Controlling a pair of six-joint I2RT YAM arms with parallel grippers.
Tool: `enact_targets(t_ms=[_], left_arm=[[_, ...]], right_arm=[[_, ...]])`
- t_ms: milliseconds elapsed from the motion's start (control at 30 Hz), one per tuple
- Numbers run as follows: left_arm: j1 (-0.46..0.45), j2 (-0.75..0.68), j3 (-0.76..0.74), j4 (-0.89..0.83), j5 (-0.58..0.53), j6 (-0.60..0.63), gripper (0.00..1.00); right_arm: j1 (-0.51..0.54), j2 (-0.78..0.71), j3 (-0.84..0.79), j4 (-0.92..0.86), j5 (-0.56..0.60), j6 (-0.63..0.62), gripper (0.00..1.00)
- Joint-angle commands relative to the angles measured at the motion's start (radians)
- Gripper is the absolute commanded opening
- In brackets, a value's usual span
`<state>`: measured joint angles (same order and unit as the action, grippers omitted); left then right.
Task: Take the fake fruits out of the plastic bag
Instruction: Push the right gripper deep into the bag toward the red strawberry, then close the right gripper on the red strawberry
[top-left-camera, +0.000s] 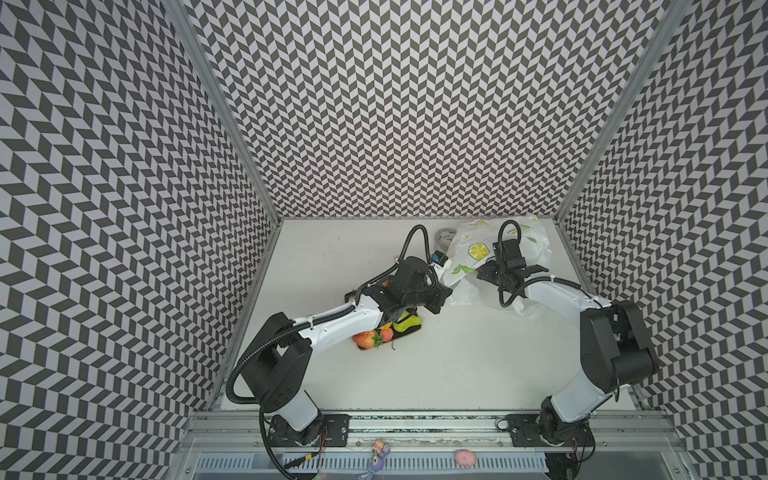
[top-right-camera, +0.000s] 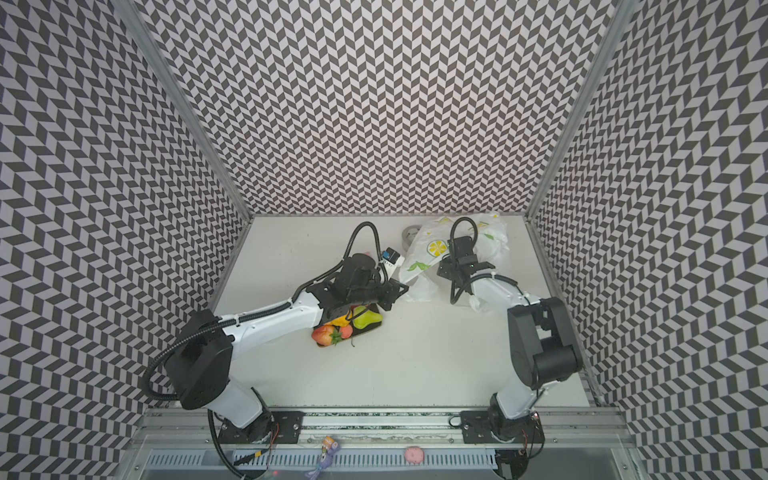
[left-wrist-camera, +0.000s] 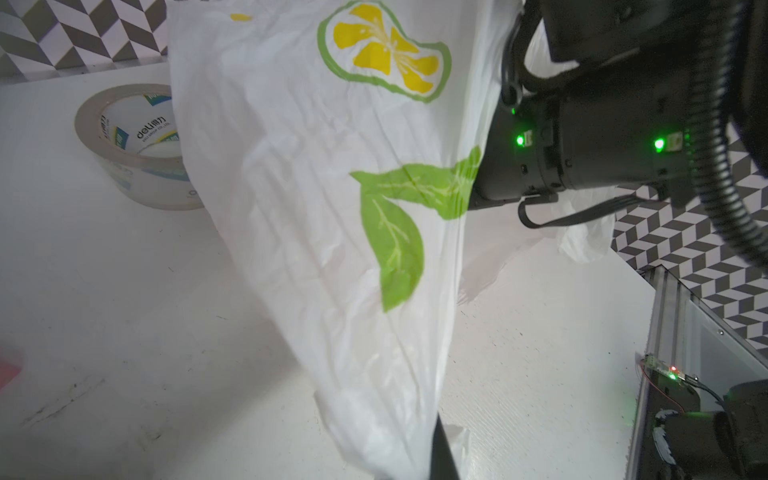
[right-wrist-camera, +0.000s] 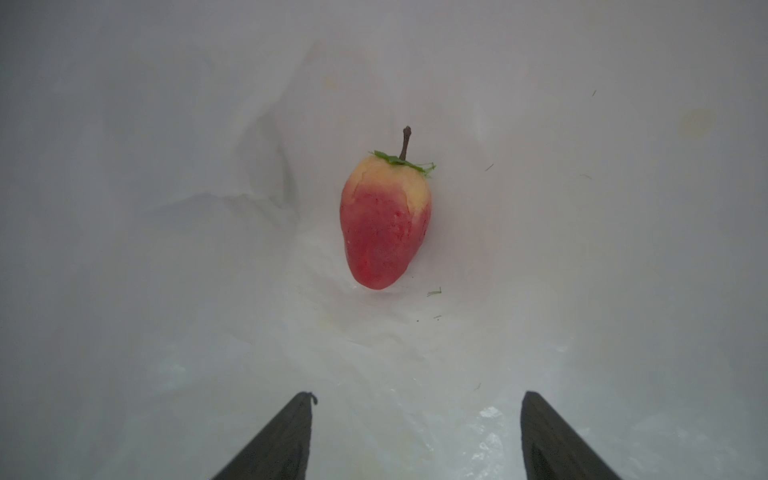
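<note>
The white plastic bag (top-left-camera: 469, 253) (top-right-camera: 430, 249) with lemon prints lies at the back right of the table. My left gripper (left-wrist-camera: 415, 473) is shut on a bunched edge of the bag (left-wrist-camera: 311, 208) and holds it up. My right gripper (right-wrist-camera: 417, 399) is open inside the bag, and its fingertips are hidden in both top views. A red and yellow strawberry (right-wrist-camera: 384, 224) lies on the plastic just beyond its fingers. Outside the bag, under my left arm, lie a green pear (top-left-camera: 409, 322) (top-right-camera: 368, 319), a peach ball (top-left-camera: 363, 340) (top-right-camera: 323, 334) and a strawberry (top-left-camera: 386, 333) (top-right-camera: 345, 331).
A grey tape roll (top-left-camera: 444, 237) (top-right-camera: 411, 235) (left-wrist-camera: 133, 145) stands against the bag's left side near the back wall. The fruits outside rest on a dark flat board (top-left-camera: 413, 331). A pink block (left-wrist-camera: 8, 370) shows at the edge of the left wrist view.
</note>
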<state>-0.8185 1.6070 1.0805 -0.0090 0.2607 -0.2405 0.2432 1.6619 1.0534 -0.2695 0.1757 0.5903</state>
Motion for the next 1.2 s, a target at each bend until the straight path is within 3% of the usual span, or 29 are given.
enact_targets(t_ms=[0, 800, 1167], left_arm=[[-0.02, -0.012, -0.01, -0.02, 0.011, -0.008, 0.0], [-0.087, -0.002, 0.032, -0.063, 0.046, 0.007, 0.0], [-0.094, -0.024, 0.029, -0.084, 0.031, 0.014, 0.0]], right_arm=[[-0.015, 0.035, 0.005, 0.116, -0.019, 0.135, 0.8], [-0.034, 0.264, 0.134, 0.271, 0.063, 0.169, 0.85], [-0.04, 0.422, 0.298, 0.18, 0.145, 0.13, 0.72]])
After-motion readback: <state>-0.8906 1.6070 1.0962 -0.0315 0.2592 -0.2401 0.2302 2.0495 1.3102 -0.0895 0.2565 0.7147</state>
